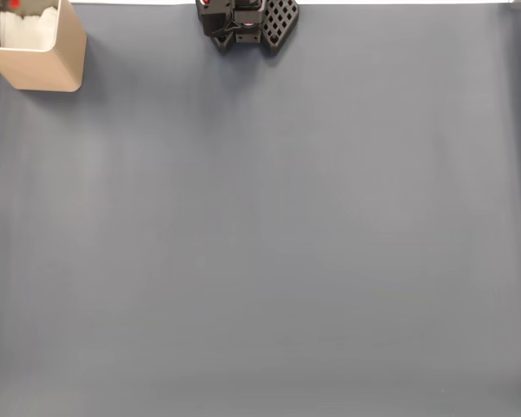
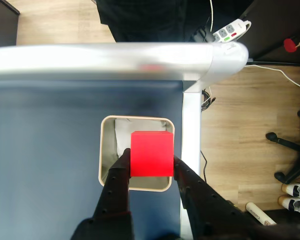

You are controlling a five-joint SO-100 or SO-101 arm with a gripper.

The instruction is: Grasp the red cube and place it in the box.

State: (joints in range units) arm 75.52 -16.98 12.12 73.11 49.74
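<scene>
Here, the gripper point(image 2: 151, 162) holds the red cube point(image 2: 151, 154) directly above the open box point(image 2: 106, 150), ready to release.

In the wrist view, both black fingers point(image 2: 117, 175) press the cube's sides, and a white cloth lies in the box beneath. Next, I judge, the fingers need only part, perhaps after lowering slightly. In the fixed view, the box point(image 1: 48, 65) stands at the dark mat's point(image 1: 286, 243) top-left corner.
</scene>
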